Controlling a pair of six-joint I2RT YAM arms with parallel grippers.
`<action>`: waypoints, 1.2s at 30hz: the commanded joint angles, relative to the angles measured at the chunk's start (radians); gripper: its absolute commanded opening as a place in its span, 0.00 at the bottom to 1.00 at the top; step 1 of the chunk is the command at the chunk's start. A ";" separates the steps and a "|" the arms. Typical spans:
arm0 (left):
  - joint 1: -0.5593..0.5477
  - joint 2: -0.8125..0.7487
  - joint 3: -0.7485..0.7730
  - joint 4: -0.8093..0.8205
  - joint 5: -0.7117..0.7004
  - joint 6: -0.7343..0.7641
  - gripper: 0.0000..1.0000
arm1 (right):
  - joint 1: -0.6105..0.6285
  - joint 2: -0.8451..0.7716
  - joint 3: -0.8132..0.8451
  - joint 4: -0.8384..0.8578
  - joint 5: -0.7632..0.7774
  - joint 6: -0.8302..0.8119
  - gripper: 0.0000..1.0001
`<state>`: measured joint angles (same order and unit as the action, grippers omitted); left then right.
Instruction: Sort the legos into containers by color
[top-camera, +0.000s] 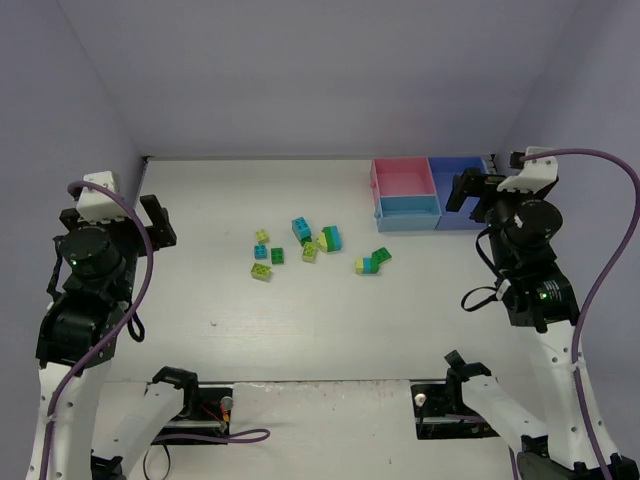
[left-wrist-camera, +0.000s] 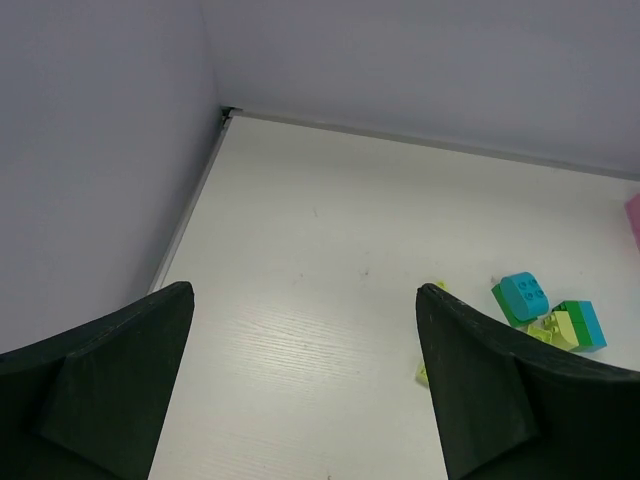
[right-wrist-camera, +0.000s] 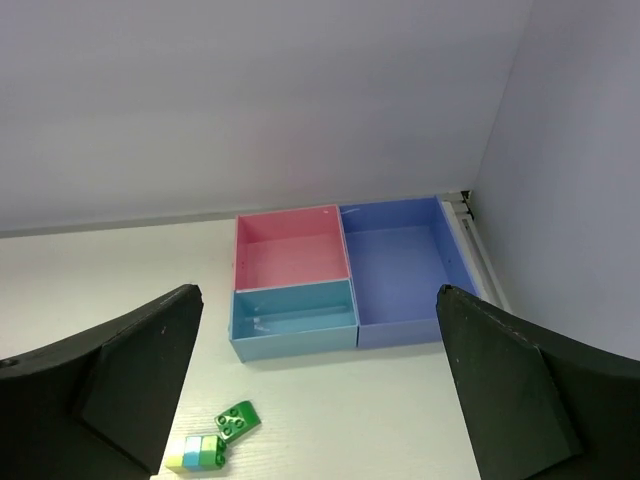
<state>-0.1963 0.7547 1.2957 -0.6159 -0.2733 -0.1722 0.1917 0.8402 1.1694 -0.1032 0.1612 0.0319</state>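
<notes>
Small legos in yellow-green, green and cyan lie scattered mid-table: a cluster (top-camera: 268, 256) on the left, a cyan brick (top-camera: 301, 229), a green-and-cyan piece (top-camera: 331, 238), and a three-colour bar (top-camera: 368, 265) beside a green brick (top-camera: 381, 255). The joined containers stand at the back right: pink tray (top-camera: 403, 179), light blue tray (top-camera: 409, 211), darker blue tray (top-camera: 452, 190); all look empty in the right wrist view (right-wrist-camera: 292, 248). My left gripper (top-camera: 150, 222) is open, held left of the legos. My right gripper (top-camera: 470, 192) is open, held high in front of the trays.
Walls close the table at the back, left and right. The right wrist view shows the green brick (right-wrist-camera: 236, 420) and three-colour bar (right-wrist-camera: 196, 452) in front of the light blue tray (right-wrist-camera: 293, 318). The left wrist view shows a cyan brick (left-wrist-camera: 520, 297) at right.
</notes>
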 joint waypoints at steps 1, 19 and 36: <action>-0.003 0.024 0.008 0.058 0.013 -0.013 0.85 | 0.009 0.007 -0.002 0.048 0.005 0.025 1.00; -0.003 0.086 -0.033 -0.004 0.077 -0.122 0.85 | 0.054 0.341 -0.172 -0.197 0.063 0.696 1.00; -0.003 0.072 -0.202 -0.033 0.057 -0.162 0.85 | 0.203 0.798 -0.074 -0.181 0.201 0.996 0.86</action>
<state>-0.1963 0.8219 1.0946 -0.6781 -0.2104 -0.3096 0.3874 1.6146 1.0187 -0.3035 0.2810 0.9672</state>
